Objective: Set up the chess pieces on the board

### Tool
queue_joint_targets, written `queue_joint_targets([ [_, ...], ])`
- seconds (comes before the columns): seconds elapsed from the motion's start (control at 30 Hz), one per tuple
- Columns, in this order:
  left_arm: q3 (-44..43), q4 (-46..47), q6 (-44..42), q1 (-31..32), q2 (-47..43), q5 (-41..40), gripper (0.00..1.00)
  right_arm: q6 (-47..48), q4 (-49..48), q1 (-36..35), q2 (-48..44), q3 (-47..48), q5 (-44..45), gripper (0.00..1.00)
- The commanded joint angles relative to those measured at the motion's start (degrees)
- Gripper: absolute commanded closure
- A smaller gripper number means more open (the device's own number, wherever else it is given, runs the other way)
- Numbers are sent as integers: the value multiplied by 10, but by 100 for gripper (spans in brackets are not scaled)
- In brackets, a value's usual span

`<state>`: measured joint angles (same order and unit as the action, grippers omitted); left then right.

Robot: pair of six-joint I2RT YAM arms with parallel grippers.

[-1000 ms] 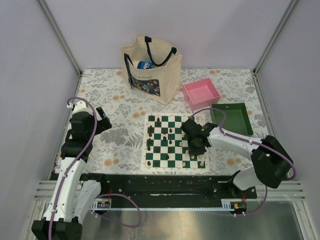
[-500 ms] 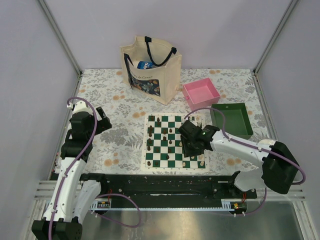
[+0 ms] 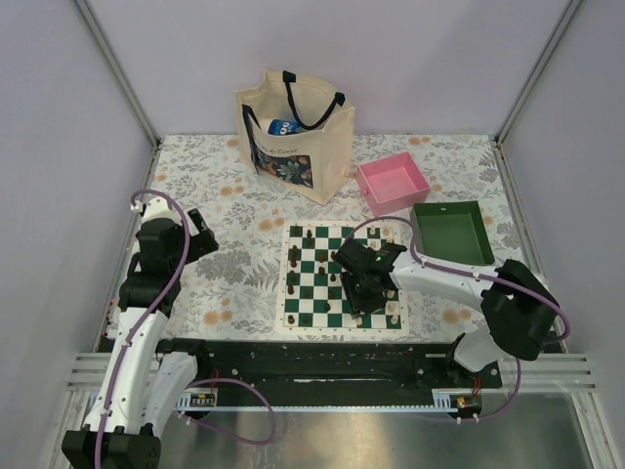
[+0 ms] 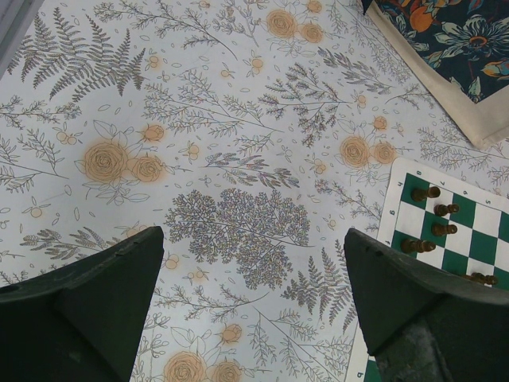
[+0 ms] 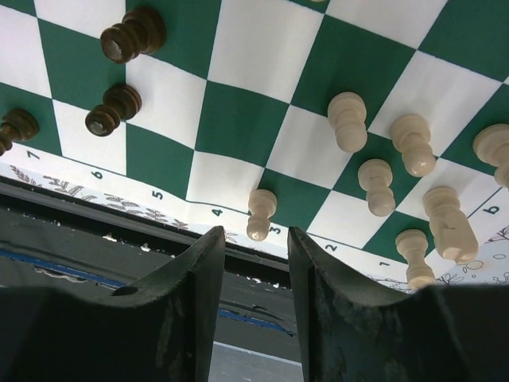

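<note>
The board (image 3: 323, 293) lies in the middle of the table, with dark and cream chess pieces (image 3: 332, 256) scattered on it. My right gripper (image 3: 364, 293) hovers over its near side. In the right wrist view the right gripper (image 5: 254, 232) is open with nothing between its fingers. A cream pawn (image 5: 261, 213) stands just beyond the tips at the board's (image 5: 238, 127) numbered edge. Several more cream pieces (image 5: 347, 121) stand to the right and dark ones (image 5: 131, 36) to the left. My left gripper (image 4: 254, 239) is wide open over the floral cloth, left of the board (image 4: 395, 208).
A cream tote bag (image 3: 293, 132) stands at the back. A pink tray (image 3: 393, 183) and a green tray (image 3: 452, 233) sit right of the board. A black rail (image 3: 312, 357) runs along the near table edge, just past the board's border.
My right gripper has moved left across the near part of the board and its jaws have parted. The left arm has not moved.
</note>
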<state>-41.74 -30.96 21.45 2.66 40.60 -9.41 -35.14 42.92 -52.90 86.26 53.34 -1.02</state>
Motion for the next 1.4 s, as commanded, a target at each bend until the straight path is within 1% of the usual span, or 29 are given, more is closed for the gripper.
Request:
queue_joint_targets([
  [0.0, -8, 23, 3, -3, -10, 2, 1, 16, 3, -8, 20, 29, -20, 53],
  [0.3, -8, 23, 3, -3, -11, -2, 1, 24, 12, -8, 44, 33, -28, 55],
  [0.47, -6, 23, 3, -3, -11, -2, 1, 28, 15, -8, 51, 33, -27, 59],
  [0.6, -8, 24, 3, -3, -13, -3, 1, 31, 20, -9, 61, 38, -29, 63],
  [0.67, -8, 22, 3, -3, -13, -3, 1, 32, 20, -9, 61, 40, -29, 69],
  [0.7, -8, 23, 3, -3, -13, -3, 1, 32, 20, -9, 60, 39, -29, 69],
  [0.83, -8, 23, 3, -3, -13, -3, 1, 28, 23, -8, 48, 35, -17, 76],
  [0.93, -8, 24, 3, -3, -11, -3, 1, 15, 30, -9, 19, 26, 7, 77],
  [1.03, -8, 24, 3, -3, -11, 0, 1, -11, 50, -9, -15, 15, 57, 78],
  [1.13, -9, 24, 3, -3, -11, 0, 1, -32, 61, -10, -44, 4, 87, 79],
  [1.37, -8, 23, 3, -3, -13, 1, 1, -34, 74, -4, -52, -20, 82, 80],
])
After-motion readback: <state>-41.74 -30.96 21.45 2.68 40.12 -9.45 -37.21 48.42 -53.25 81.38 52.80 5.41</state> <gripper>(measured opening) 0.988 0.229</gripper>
